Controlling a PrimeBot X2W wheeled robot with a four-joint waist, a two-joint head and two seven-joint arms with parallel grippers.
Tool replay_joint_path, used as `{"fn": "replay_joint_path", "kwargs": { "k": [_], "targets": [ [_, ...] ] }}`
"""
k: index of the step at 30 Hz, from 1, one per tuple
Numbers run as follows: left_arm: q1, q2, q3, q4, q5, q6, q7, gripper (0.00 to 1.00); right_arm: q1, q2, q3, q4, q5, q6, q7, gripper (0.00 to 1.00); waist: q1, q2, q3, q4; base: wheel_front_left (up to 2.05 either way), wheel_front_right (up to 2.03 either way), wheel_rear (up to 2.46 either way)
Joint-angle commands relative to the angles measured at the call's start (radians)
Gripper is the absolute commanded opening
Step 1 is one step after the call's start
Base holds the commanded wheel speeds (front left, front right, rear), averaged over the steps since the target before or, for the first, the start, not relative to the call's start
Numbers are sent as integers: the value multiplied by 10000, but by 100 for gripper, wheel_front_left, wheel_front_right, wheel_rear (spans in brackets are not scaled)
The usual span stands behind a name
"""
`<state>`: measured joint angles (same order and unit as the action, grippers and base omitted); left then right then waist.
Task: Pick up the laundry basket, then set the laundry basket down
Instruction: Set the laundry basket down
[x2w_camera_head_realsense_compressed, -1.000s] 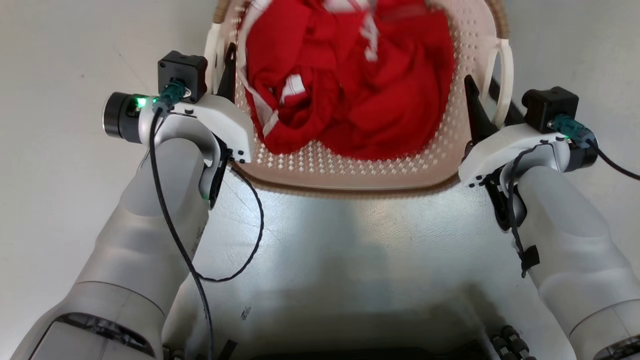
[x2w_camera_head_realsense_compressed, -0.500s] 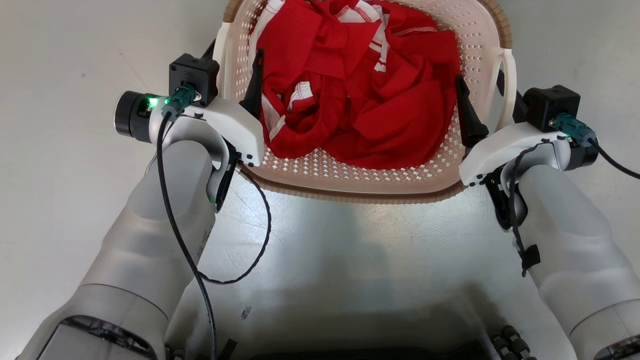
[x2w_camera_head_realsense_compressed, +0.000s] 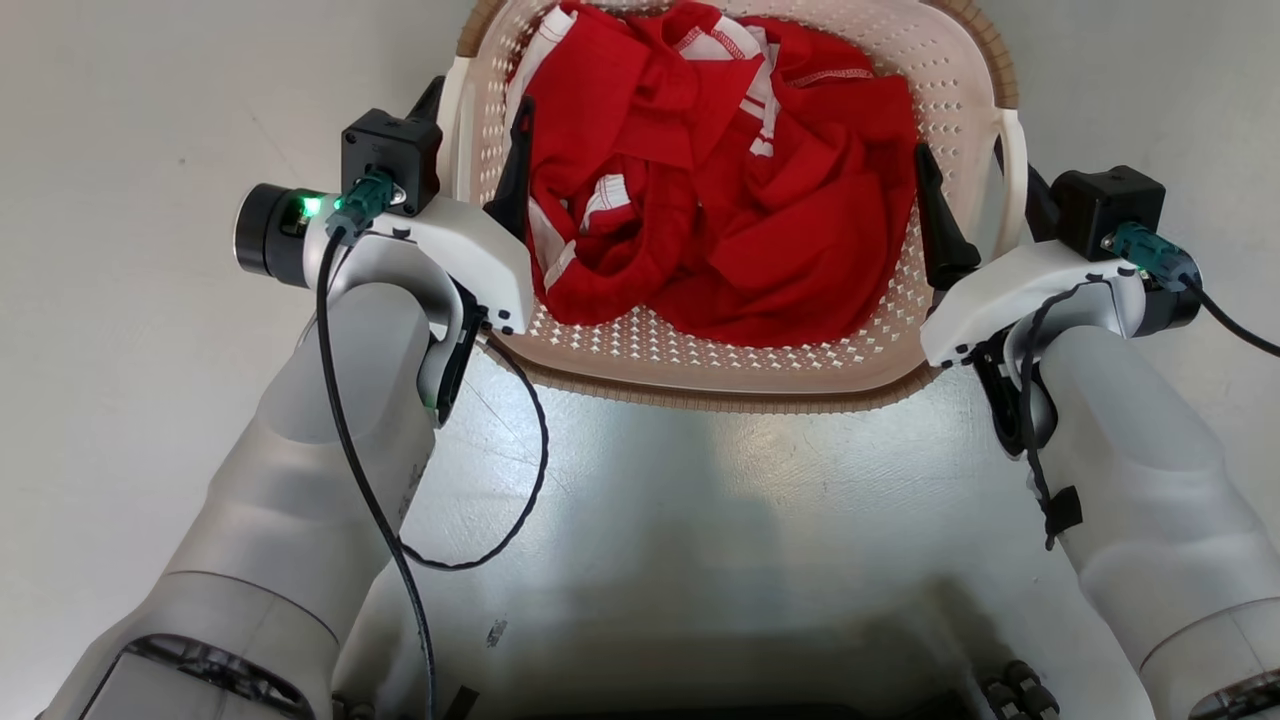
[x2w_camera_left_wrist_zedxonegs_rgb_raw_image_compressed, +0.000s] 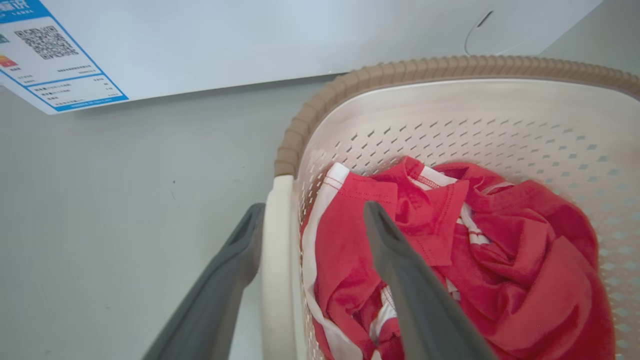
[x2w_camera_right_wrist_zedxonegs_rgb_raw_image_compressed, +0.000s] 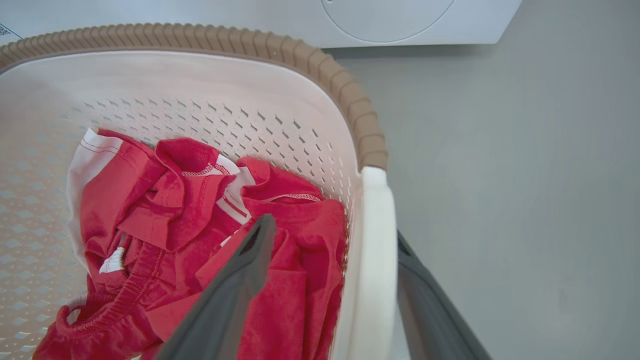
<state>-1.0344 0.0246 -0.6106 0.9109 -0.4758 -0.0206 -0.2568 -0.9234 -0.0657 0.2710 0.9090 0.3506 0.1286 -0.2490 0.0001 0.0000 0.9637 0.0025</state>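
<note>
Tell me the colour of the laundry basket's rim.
Brown, woven-look. The rim of the laundry basket shows best in the right wrist view.

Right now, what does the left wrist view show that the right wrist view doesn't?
Left wrist view: blue-bordered white label with a QR code, open left pincer astride one white loop handle. Right wrist view: white washing machine's small round cover, open right pincer astride the other handle. Both: cream perforated plastic laundry basket with brown rim, red-and-white clothes.
</note>
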Motion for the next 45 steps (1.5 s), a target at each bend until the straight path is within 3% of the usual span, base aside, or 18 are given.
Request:
{"fn": "replay_joint_path", "kwargs": {
  "k": [1,20,28,45],
  "targets": [
    [430,256,132,-144,-117,95,-49,100,413,155,81,-155,-107,21,-128,100,-1,0,-40,1,0,0,0],
    [1302,256,760,-708,-436,227,-49,100,938,155,-696,-731,-1118,21,-128,100,-1,0,-1374,3,0,0,0],
    [2366,256,1502,-1246,-450,194,-49,100,1940,155,-1275,-1523,-1736,21,-128,100,-1,0,-2685,41,0,0,0],
    [6237,256,3472,-2355,-462,93,-49,100,5542,155,-1909,-2949,-2692,21,-128,100,-1,0,-6729,95,0,0,0]
  ]
}}
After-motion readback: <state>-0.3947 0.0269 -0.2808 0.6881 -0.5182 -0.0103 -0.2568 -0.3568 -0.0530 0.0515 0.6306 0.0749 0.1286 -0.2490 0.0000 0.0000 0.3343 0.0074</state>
